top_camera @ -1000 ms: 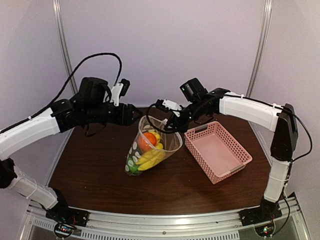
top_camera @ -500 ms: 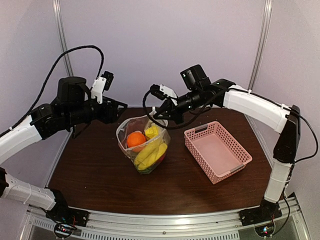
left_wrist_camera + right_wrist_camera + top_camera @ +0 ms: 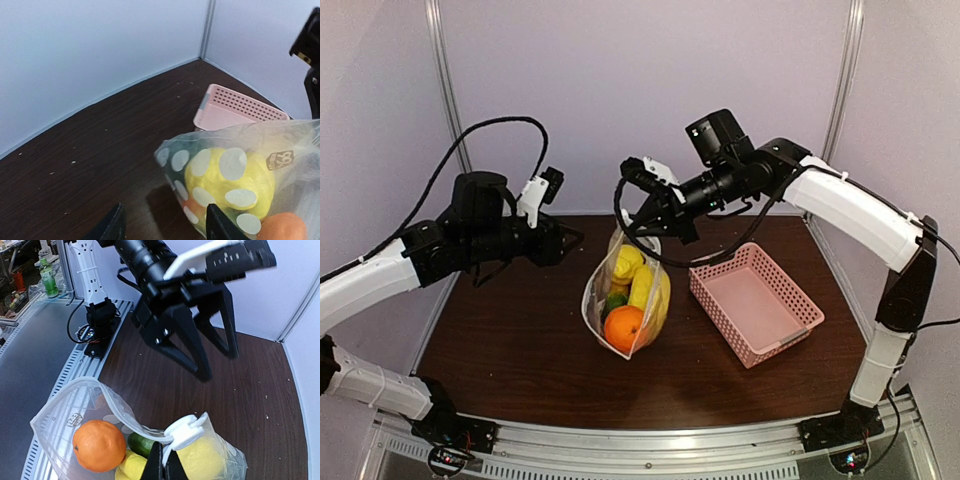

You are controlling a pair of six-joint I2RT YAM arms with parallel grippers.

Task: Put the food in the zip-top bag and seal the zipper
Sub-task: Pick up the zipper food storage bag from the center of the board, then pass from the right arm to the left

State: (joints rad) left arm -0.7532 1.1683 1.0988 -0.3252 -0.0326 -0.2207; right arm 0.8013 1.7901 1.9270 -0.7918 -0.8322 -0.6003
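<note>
The clear, white-dotted zip-top bag hangs at frame centre above the desk, an orange ball, lemon and bananas showing through. The right hand pinches its zipper edge tight; the left hand, left of it, gapes empty.

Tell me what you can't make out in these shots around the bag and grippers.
Right wrist view: the right gripper pinches the zipper, hiding that end; the bottom edge cuts off the zip-top bag; the left gripper is blurred.
Left wrist view: the bottom and right edges cut off the bag and orange.
Top view: whether the bag touches the table is unclear; the grip is too small.
</note>
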